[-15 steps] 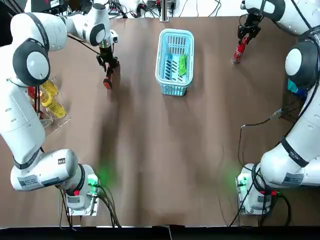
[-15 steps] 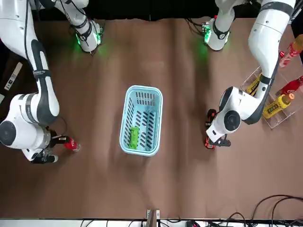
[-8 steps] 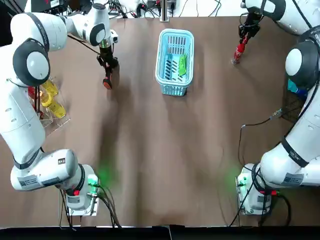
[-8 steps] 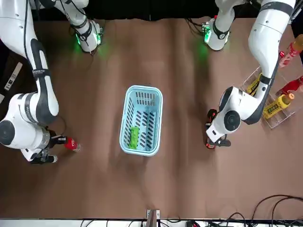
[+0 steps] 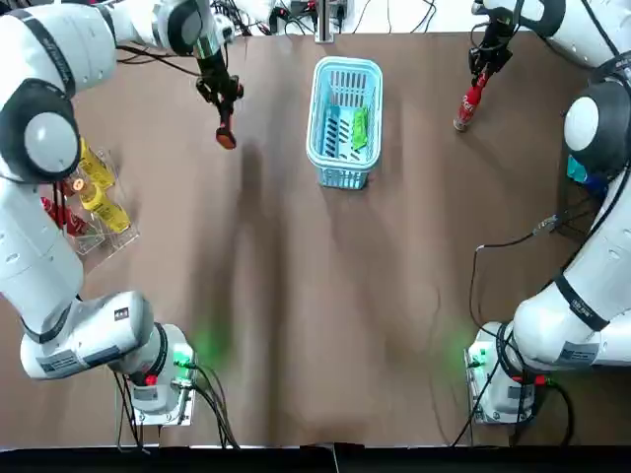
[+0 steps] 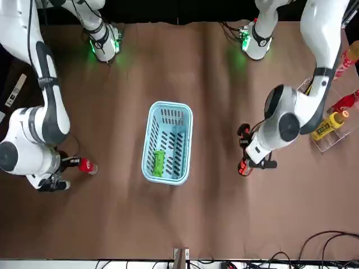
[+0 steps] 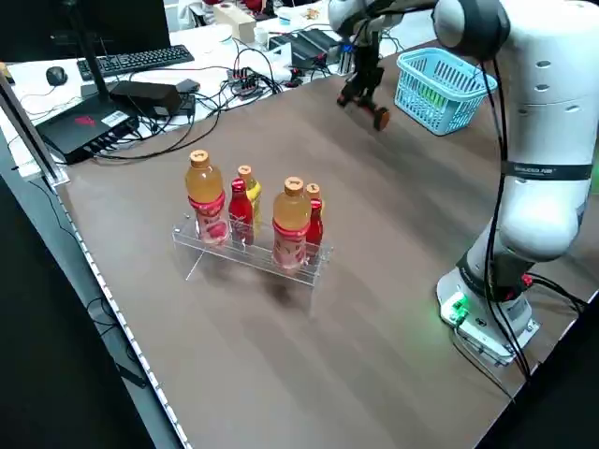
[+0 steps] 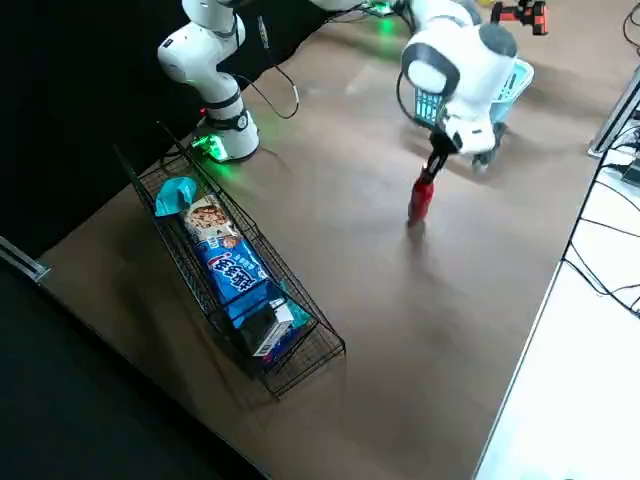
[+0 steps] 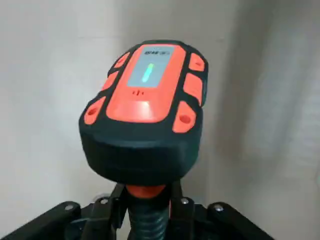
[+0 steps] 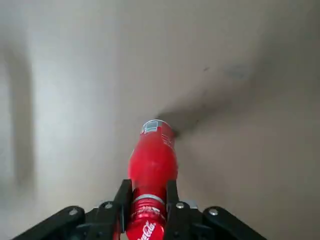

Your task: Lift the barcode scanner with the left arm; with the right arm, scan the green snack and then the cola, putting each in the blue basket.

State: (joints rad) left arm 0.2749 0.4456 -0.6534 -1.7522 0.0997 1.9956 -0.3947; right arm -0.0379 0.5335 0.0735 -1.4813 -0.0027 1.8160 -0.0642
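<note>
At the far side of the table [image 5: 325,296], to the left of the blue basket [image 5: 347,62], the left jaws are clamped shut on the handle of the barcode scanner [image 5: 227,140]. It hangs below them and looks clear of the table, its orange-and-black head pointing away from the wrist with a green light showing on top. Held up beside the basket like this, it is likely placed so that goods can be brought to it on the way in. The left arm [image 5: 69,39] reaches out long across the table from its base, its wrist turned straight down. The green snack [image 5: 361,126] already lies inside the basket, against the wall nearer the right arm, so that half of the job looks done. The cola [image 5: 464,108] is well apart from the basket on the other side, gripped at its neck by the right jaws, which are closed around it just under the cap. The bottle hangs nearly upright, and its base is at or barely above the table; I cannot tell which. The right arm [image 5: 592,39] curves over from its base and comes down on the bottle from above, a grasp that suits carrying it across to the scanner.
</note>
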